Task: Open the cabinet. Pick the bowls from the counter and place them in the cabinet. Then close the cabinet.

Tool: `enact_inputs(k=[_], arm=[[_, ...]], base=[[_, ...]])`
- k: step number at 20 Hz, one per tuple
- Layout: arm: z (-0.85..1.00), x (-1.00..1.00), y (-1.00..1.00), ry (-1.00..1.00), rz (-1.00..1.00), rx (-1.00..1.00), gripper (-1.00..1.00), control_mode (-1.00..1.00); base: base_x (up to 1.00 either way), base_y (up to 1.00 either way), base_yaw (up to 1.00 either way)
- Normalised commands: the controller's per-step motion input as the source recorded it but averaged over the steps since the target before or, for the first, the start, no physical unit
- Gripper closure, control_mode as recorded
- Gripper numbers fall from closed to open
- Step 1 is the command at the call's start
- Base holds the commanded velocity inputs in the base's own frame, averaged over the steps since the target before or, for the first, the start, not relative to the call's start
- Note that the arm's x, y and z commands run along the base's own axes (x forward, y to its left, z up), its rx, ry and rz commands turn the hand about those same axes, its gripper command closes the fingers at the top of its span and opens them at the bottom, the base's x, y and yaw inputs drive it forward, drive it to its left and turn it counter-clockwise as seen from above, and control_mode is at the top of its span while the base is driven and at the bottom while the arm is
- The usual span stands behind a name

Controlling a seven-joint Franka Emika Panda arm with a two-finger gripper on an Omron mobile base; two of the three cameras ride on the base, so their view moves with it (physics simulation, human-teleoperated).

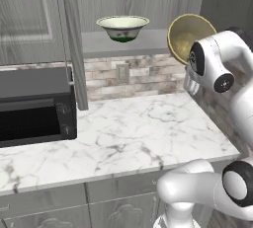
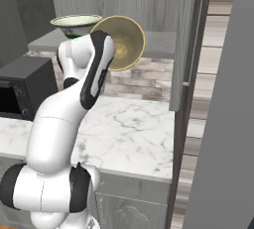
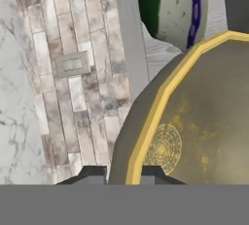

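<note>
The cabinet's shelf (image 1: 99,44) (image 2: 158,44) lies exposed, both doors swung open: the left door (image 1: 74,39) and the right door (image 2: 186,39). The cream-white patterned bowl (image 1: 122,27) (image 2: 77,25) (image 3: 175,9) stands upright on the shelf. To its right the tan-olive bowl (image 1: 190,34) (image 2: 124,42) (image 3: 204,121) hangs tipped on its side at shelf height, mouth toward the robot. My gripper (image 3: 124,174) is shut on its yellow rim, one finger (image 3: 92,174) outside the wall and one inside. The counter (image 1: 128,133) (image 2: 134,129) lies below.
A black microwave (image 1: 34,103) (image 2: 20,84) stands on the counter's left end. A wall outlet (image 1: 122,72) (image 3: 72,64) sits in the stone backsplash under the shelf. The open right door's handle (image 2: 196,39) hangs well to the right of the arm.
</note>
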Motion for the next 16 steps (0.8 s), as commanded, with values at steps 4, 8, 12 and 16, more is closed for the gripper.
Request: enact_inputs(k=[4,8,12,16], arm=[[1.00,0.00,-0.03,0.50,0.00,-0.04,1.00,-1.00],[1.00,-0.01,-0.05,0.40,0.00,-0.05,1.00,-1.00],[1.00,-0.06,-0.05,0.31,0.00,-0.04,1.00,-1.00],[1.00,0.00,-0.10,0.27,0.00,-0.04,1.00,-1.00]], base=[[0.00,0.00,0.00],[0.00,0.00,0.00],[0.00,0.00,0.00],[0.00,0.00,0.00]])
